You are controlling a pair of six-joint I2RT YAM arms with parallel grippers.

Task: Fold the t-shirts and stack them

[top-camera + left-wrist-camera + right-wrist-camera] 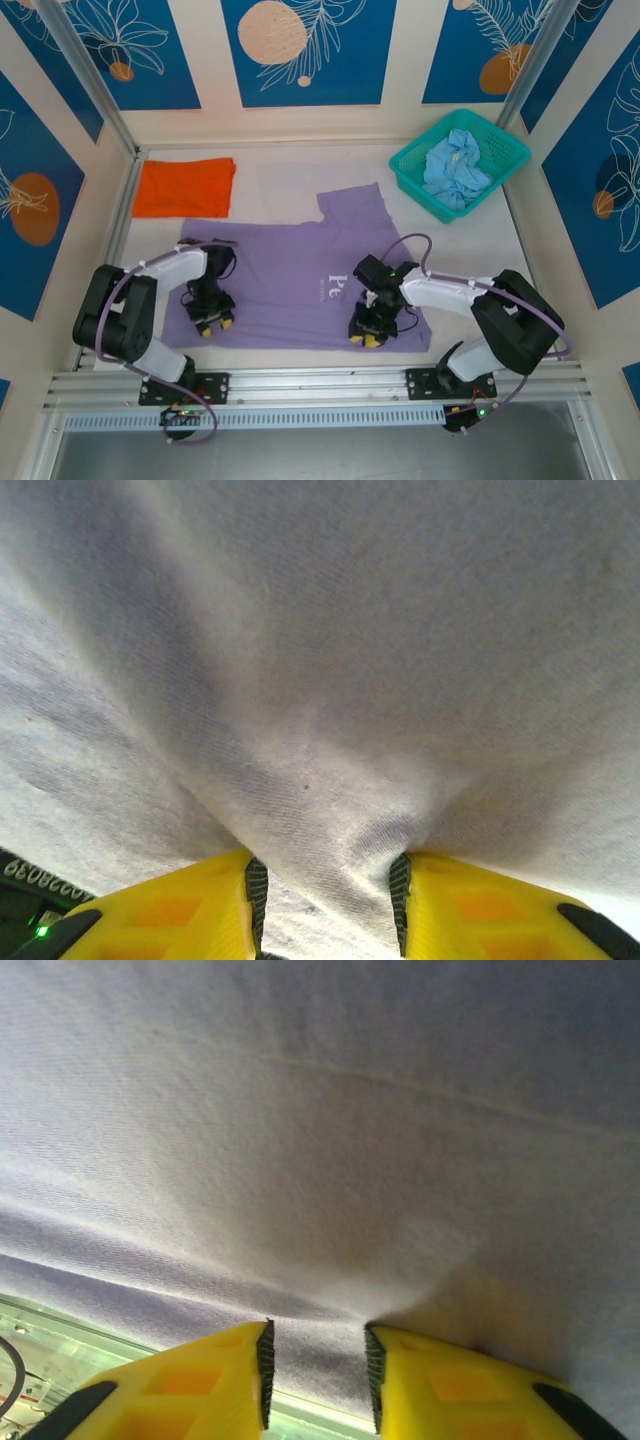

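Nearest, the left tool (325, 880) and right tool (318, 1345) are each part open over the lavender t-shirt (290, 275) at its near edge; it lies flat (lettering unreadable) on the tabletop (280, 165). Farther left sits a folded orange t-shirt (185, 187); far right, a crumpled pale blue t-shirt (455, 168) in the teal mesh basket (500, 145).

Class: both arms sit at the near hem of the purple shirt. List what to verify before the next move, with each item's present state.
1. Lavender t-shirt spread flat: ok.
2. Its cloth lies between the fingers of the left gripper: ok.
3. Its cloth lies between the fingers of the right gripper: ok.
4. Both grips firm: not ok, both part open.
5. Orange t-shirt folded at the far left: ok.
6. Pale blue t-shirt folded: not ok, crumpled in the basket.
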